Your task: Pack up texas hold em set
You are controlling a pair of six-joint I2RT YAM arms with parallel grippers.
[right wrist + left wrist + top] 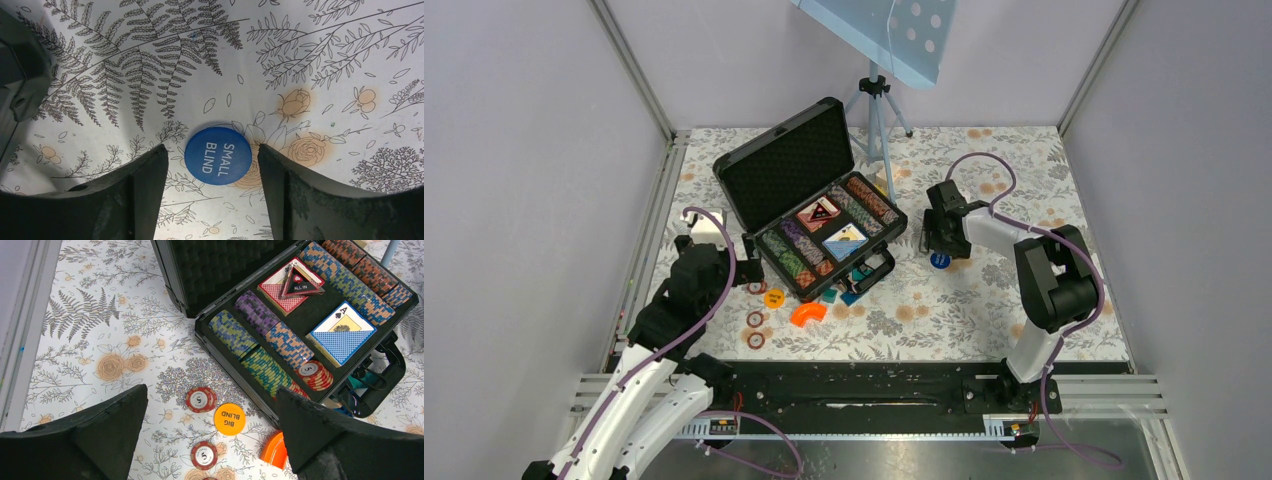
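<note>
The black briefcase [789,170] lies open at the table's middle, with rows of striped chips [260,340], a red deck [280,290] and a blue deck [342,332] inside. Loose red chips [201,399] and an orange BIG BLIND disc [229,419] lie on the cloth in front of it. My left gripper [212,427] is open above these chips. My right gripper [212,172] is open low over the cloth, its fingers on either side of a blue SMALL BLIND disc [217,156], which also shows in the top view [940,261].
An orange curved plastic piece [808,314] lies by the case's front corner, with small teal and blue blocks [849,292] near the case handle. A tripod [876,110] stands behind the case. Metal frame rails edge the floral cloth.
</note>
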